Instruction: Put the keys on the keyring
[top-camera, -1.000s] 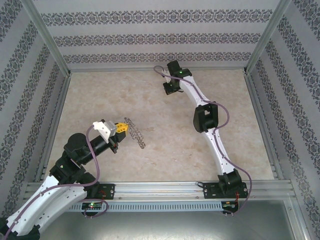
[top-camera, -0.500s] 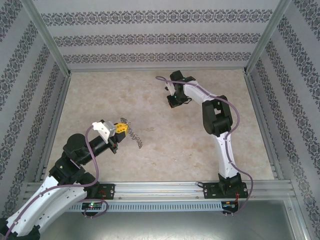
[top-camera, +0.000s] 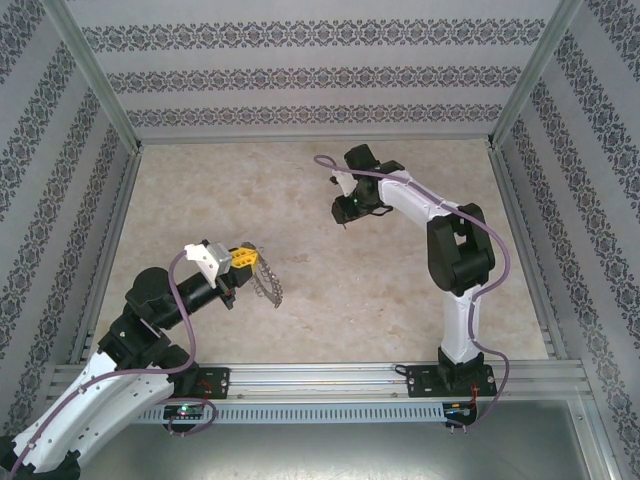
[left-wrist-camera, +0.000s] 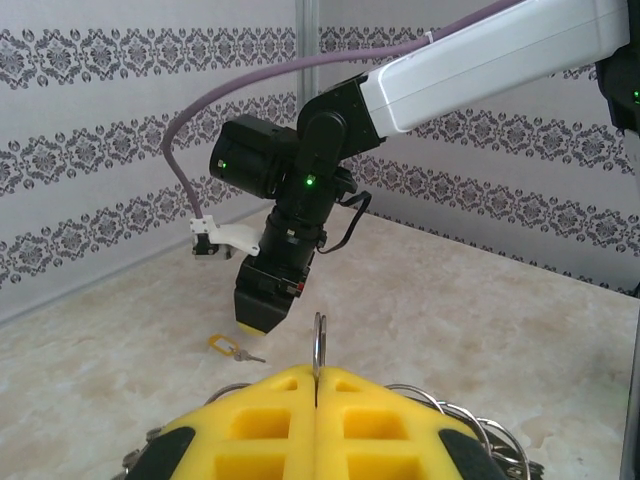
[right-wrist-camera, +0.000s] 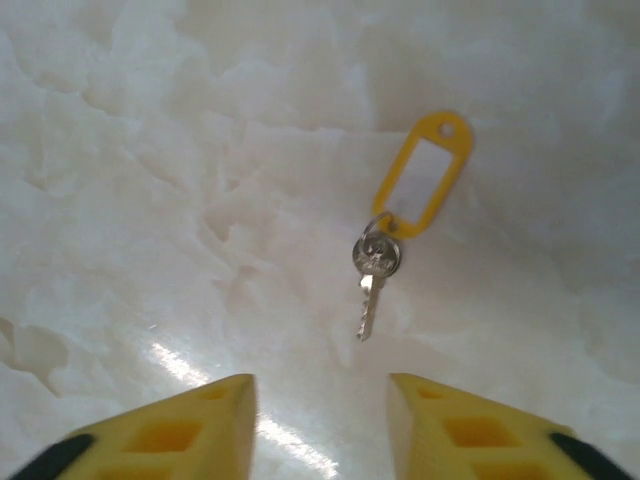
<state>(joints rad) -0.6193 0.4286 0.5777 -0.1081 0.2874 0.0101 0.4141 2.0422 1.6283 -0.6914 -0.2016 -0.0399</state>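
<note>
And there was the left tool (top-camera: 243, 258), pinched fully shut on the keyring (top-camera: 266, 280) and holding it clear of the desk (top-camera: 330, 290), the grey ring hanging off the yellow fingertips on the side towards the middle of the desk. From the left wrist, one edge of the ring stood straight up out of the seam between the closed fingers. Over to the right tool (right-wrist-camera: 320, 400): jaws partly apart, nothing between them, poised above the key (right-wrist-camera: 368, 285), which lay flat on the desk just ahead of the fingertips and a touch right of the centre of the gap. The key's long axis ran almost straight away from the tool, its tip pointing back towards the fingers and its round head at the far end, hooked to a yellow tag (right-wrist-camera: 420, 178) that angled off up and to the right. So the fingers sat either side of that line, and to my eye a closing pinch would cross the key's narrow width, once the tool dropped and nudged forward. The right arm was plainly the nearer one; the left tool and its ring were well apart from the key, across the desk. The count: one key, one tag, one keyring, two tools.
</note>
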